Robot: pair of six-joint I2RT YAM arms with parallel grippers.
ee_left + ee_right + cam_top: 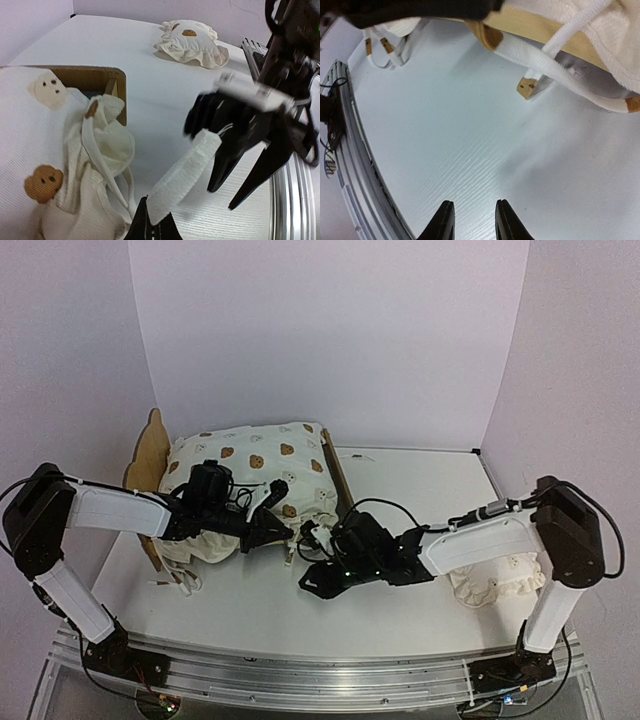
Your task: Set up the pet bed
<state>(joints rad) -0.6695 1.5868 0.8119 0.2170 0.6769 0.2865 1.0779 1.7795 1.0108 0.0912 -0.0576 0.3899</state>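
Observation:
The pet bed stands at the back left, its bear-eared plywood headboard on the left. The cream bear-print cushion lies on it and hides the slats. My left gripper is at the bed's near right corner, shut on one white cushion tie, which it holds up off the table. In the left wrist view the gripper is low in the frame, next to the bed's plywood corner. My right gripper is open and empty, close over the table, just below the bed's rail and leg.
The small ruffled bear-print pillow lies on the table at the right, by the right arm's base; it also shows in the left wrist view. Loose ties hang off the bed's near side. The metal rail runs along the near edge.

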